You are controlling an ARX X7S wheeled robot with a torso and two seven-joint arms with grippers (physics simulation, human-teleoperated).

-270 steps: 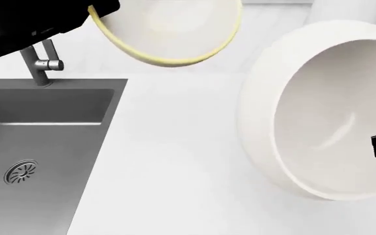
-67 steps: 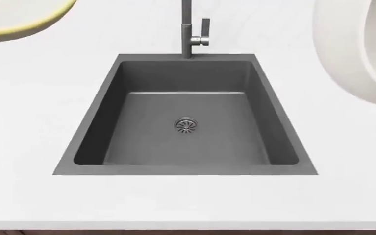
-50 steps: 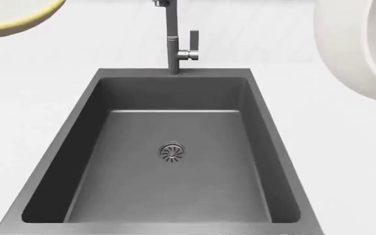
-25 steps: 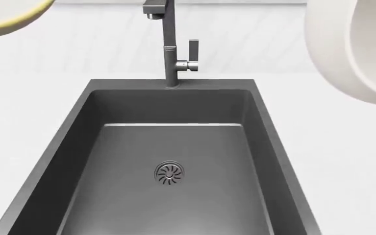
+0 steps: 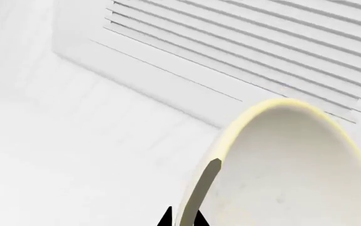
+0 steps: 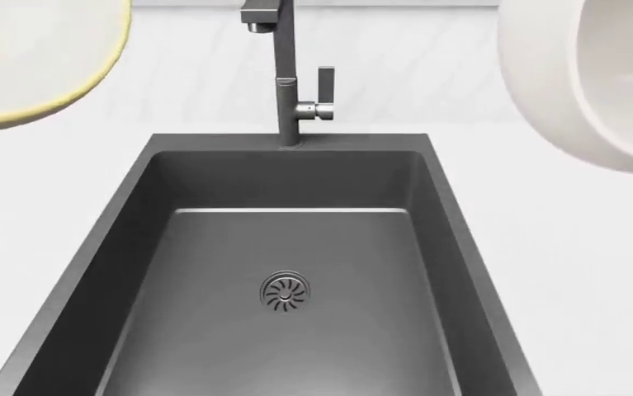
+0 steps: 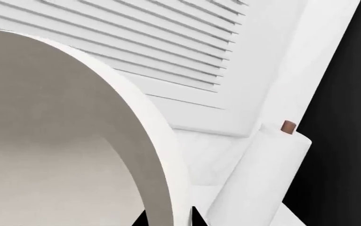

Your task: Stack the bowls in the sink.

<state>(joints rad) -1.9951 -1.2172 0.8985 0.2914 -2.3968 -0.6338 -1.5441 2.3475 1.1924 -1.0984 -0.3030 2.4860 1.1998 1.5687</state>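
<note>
Two bowls: one cream bowl (image 6: pixel 30 58), one white bowl (image 6: pixel 580 82), one sink (image 6: pixel 283 264), one faucet (image 6: pixel 286 74)

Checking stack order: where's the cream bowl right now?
Head view, upper left: the cream bowl is tilted in the air over the counter, left of the faucet, outside the sink. Left fingers pinch its rim.

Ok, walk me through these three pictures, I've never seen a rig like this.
This is a simulated two-armed robot. One picture comes from a camera on its head, looking down on a dark grey sink with a faucet and drain, set in a white counter. The other two come from cameras near each hand. The left hand grips the rim of a cream bowl with a yellow edge; the right hand grips a larger white bowl. Both bowls are held up, neither is in the sink yet.
</note>
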